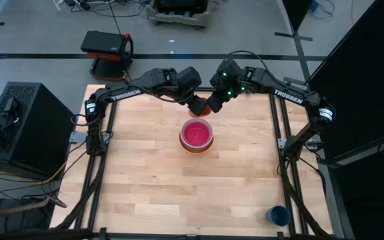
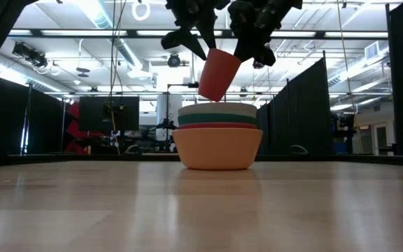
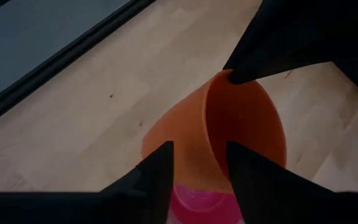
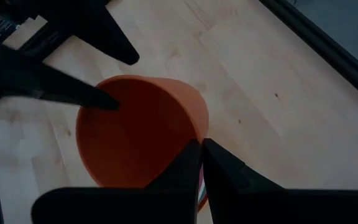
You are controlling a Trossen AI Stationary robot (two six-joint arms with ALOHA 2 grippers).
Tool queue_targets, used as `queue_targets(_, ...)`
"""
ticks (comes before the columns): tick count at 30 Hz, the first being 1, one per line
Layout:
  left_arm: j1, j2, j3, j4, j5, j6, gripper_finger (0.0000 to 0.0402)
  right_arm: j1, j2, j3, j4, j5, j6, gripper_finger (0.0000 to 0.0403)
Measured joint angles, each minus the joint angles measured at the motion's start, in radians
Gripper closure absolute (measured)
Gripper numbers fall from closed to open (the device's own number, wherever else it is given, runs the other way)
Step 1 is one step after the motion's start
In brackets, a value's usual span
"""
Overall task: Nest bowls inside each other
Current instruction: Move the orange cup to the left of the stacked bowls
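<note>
Right pincer on orange cup [image 2: 217, 74], left closing.

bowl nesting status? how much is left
Done: the bowls sit nested in one stack mid-table, pink bowl innermost. In hand: the right gripper holds an orange cup tilted above the stack, pinching its rim, the left gripper closing on its wall. Left: a dark blue cup stands alone near the table's corner.

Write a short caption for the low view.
The right gripper holds an orange cup tilted above the stacked bowls.
</note>
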Motion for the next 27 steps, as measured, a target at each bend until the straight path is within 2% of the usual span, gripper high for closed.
queue_targets(2, 0.0, 0.0, 0.0, 0.0, 0.001, 0.005, 0.0312, 0.0, 0.0, 0.0, 0.0, 0.0, -0.001, 0.0403)
queue_targets(18, 0.007, 0.0, 0.0, -0.001, 0.023, 0.05, 0.0398, 0.006, 0.0, 0.0, 0.001, 0.0, -0.007, 0.0403)
queue_targets(27, 0.007, -0.001, 0.0, -0.001, 0.026, 0.054, 0.0402, 0.006, 0.0, 0.0, 0.006, 0.0, -0.008, 0.0403)
